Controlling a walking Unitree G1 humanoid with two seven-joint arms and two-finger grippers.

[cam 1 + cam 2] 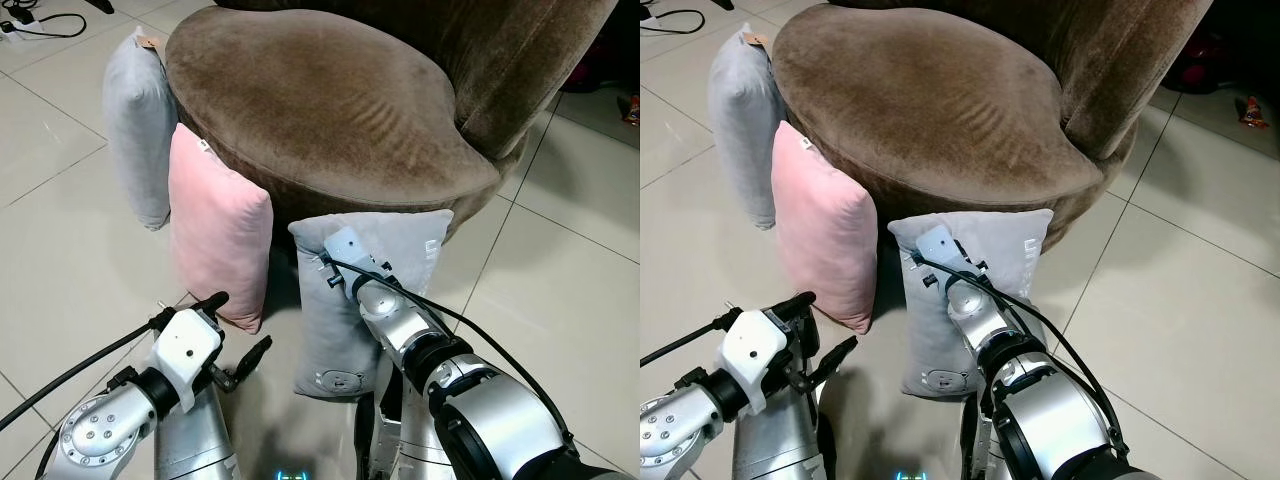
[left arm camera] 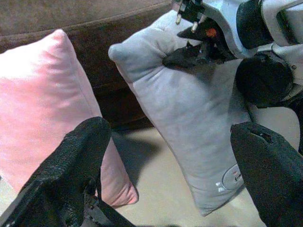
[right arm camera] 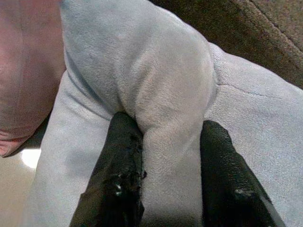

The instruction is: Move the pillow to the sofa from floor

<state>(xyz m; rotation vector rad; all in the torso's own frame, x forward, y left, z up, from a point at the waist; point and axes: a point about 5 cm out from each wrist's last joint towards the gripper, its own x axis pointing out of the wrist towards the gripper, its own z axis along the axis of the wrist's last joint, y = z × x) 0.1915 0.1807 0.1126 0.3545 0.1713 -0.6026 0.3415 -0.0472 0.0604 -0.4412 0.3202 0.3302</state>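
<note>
Currently the right gripper [image 3: 173, 156] pinches a fold of the grey pillow [image 1: 400, 270] leaning against the brown sofa [image 1: 320, 100], securing a lift hold, while the left gripper [image 2: 165, 165] waits spread apart beside the pink pillow [image 1: 215, 235].

**No legible text in view**

Nothing can be read with confidence. The grey pillow [image 1: 400, 270] leaning against the brown chair at the centre of the frame carries a pale vertical line of printing near its upper right edge, too small to make out. Near its lower corner sits a small round patch [image 1: 337, 381] with a faint mark, also illegible; the left wrist view shows that same patch blurred. A small tag [image 1: 152, 43] at the top of the other grey pillow [image 1: 140, 130], upper left, shows no readable writing.
</note>
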